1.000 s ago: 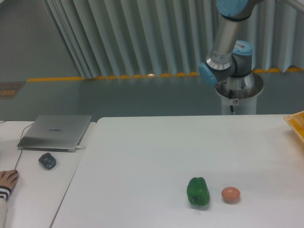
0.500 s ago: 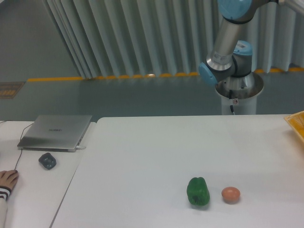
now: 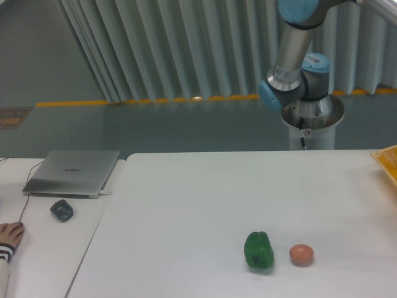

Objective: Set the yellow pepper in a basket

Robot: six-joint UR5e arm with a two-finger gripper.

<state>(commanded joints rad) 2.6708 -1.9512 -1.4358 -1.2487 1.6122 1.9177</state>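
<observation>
Yellow pepper, fingers — seemingly both off-frame.

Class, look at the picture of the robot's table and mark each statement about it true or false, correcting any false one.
1. A green pepper lies next to a brown egg on the white table. True.
2. The yellow pepper sits between them. False: no yellow pepper is in view.
3. The laptop is open. False: its lid is shut.
4. Only a corner of the basket shows at the right edge. True.
5. The gripper is holding the egg. False: the gripper is out of view, and the egg rests on the table.
</observation>
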